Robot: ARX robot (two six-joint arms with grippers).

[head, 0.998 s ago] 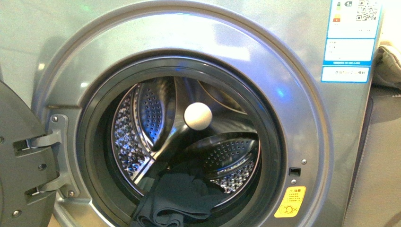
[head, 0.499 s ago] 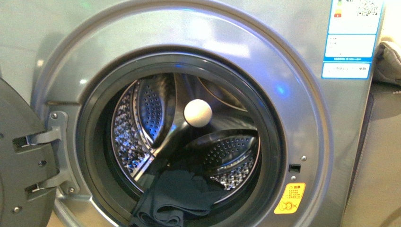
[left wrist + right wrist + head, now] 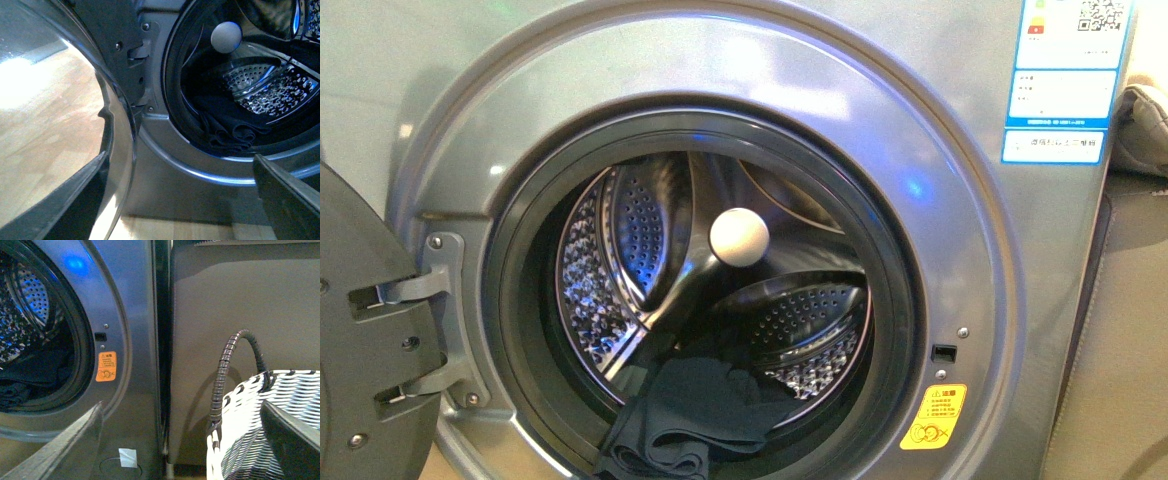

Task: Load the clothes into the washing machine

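1. Right now the washing machine fills the front view, its dark grey door swung wide to the left on its hinge.
2. Inside, the clothes lie in a creased heap at the bottom front of the perforated drum, with folds spilling forward onto the lower part of the black gasket.
3. A white ball shows higher up in the drum, above the garment and apart from it.
4. Neither arm appears in the front view.
5. From the left wrist camera, the clothes again rest low in the opening, touching the gasket lip; the two dark fingers of the left gripper cross the lower corners of the picture, outside the porthole and clear of the fabric.
6. Both fingers show, spread wide apart, so the left claw is open.
7. From the right wrist camera, the right gripper has its two fingers spread well apart, with nothing between them.
8. It sits outside the machine, near the orange warning sticker and beside a black-and-white woven basket with a wrapped handle.
9. The clothes show dimly in the drum, well apart from the right claw.
10. A blue-white label sits at the machine's upper right, with a grey-beige bundle just beyond it.
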